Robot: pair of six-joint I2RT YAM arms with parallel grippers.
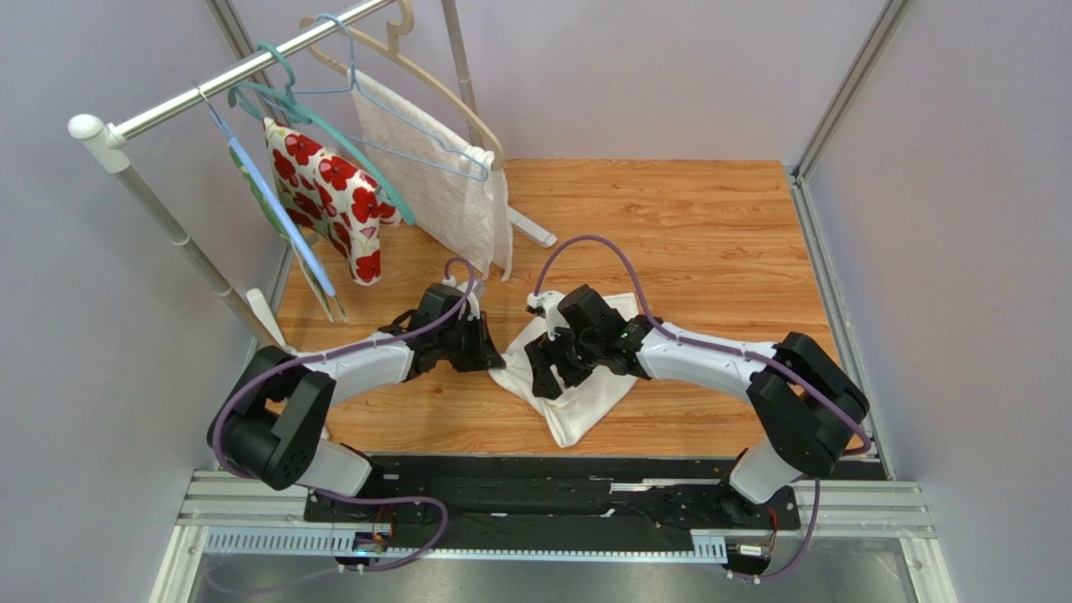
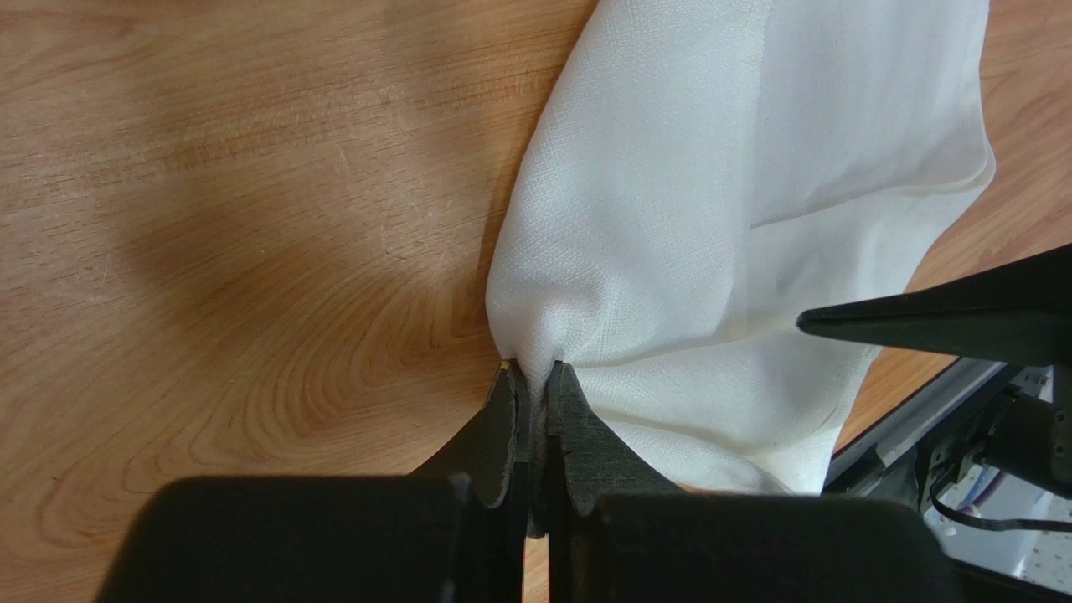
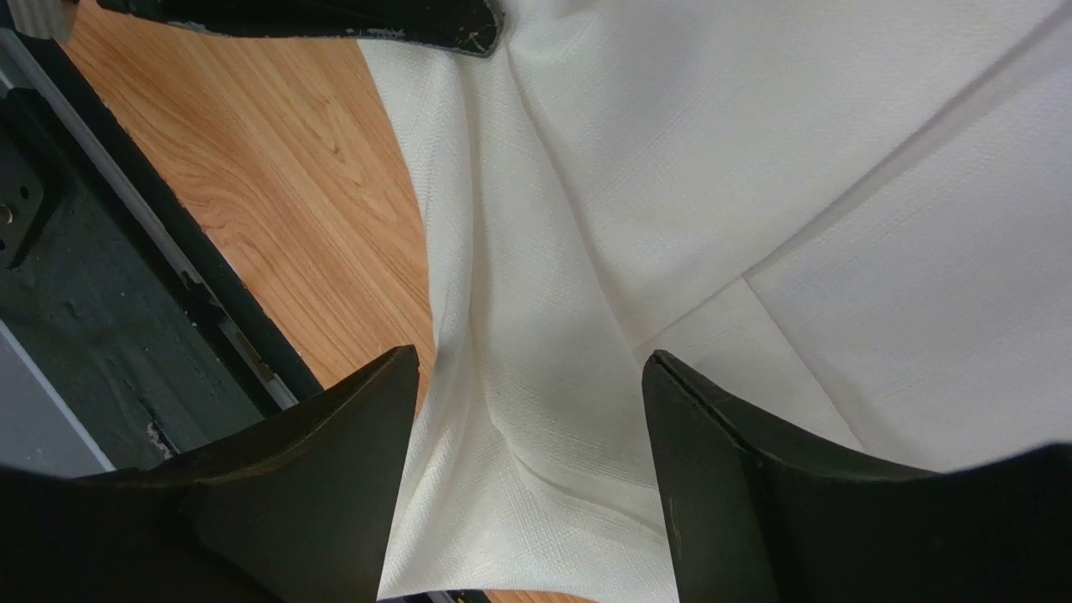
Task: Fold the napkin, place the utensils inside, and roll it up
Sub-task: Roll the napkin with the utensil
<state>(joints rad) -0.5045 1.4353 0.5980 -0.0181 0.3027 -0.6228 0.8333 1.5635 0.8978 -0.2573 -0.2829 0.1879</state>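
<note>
Left jaws tight on a bunched napkin [image 2: 705,189] corner; right jaws wide apart above its creased middle.

Soft, finely woven off-white cloth napkin [image 2: 705,189] on smooth, grained wooden table [image 2: 227,226]

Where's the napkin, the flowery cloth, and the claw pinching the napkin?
Large off-white cloth napkin [image 1: 581,405]: top view, its near corner.
White cloth with red flowers [image 1: 330,195]: top view, its middle.
Black left gripper [image 2: 537,374]: left wrist view, between its shut fingertips.
</note>
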